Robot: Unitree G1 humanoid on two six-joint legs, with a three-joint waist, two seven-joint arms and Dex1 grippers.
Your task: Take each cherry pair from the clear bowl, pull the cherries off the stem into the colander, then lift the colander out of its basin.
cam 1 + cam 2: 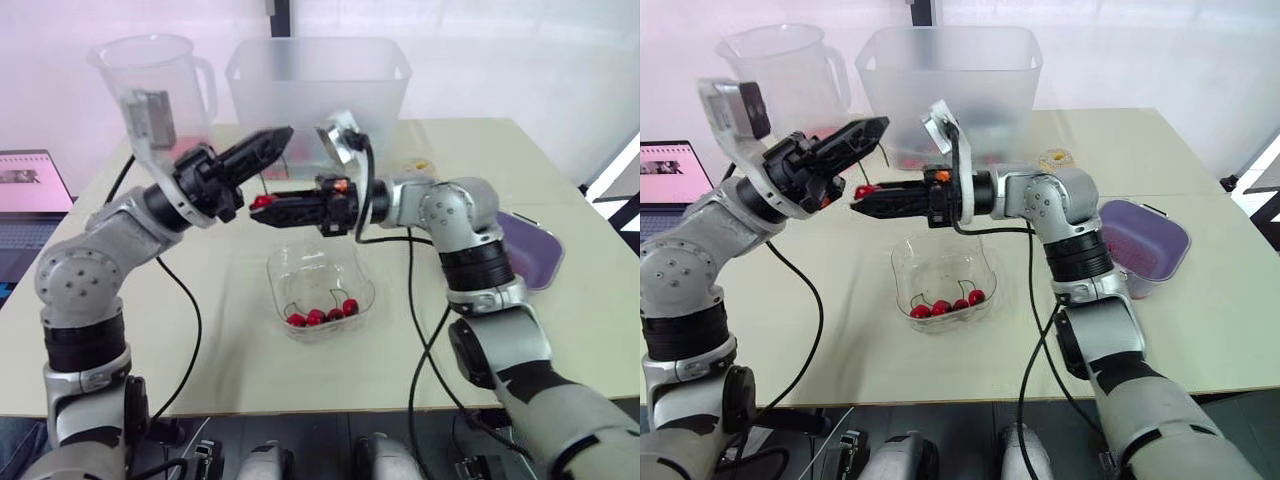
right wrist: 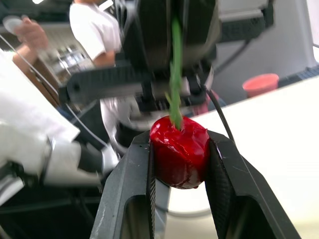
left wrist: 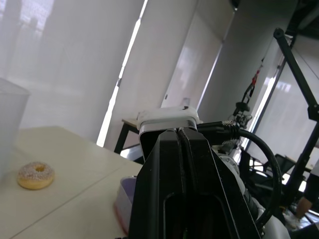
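The right gripper is clamping a red cherry between its jaws. The left gripper, jaws pressed shut, is pinching the green stem rising from it, probably so the arms can pull fruit and stem apart. Below both jaws, the clear bowl is holding more cherries. The purple colander is sitting well away from them, so the freed cherry is likely needing carrying over. No readable writing is showing.

The held cherry is glossy red on a green stem; more red cherries lie in the clear bowl. The basin is purple (pinkish inside), the counter pale beige, the doughnut tan with speckled sprinkles.
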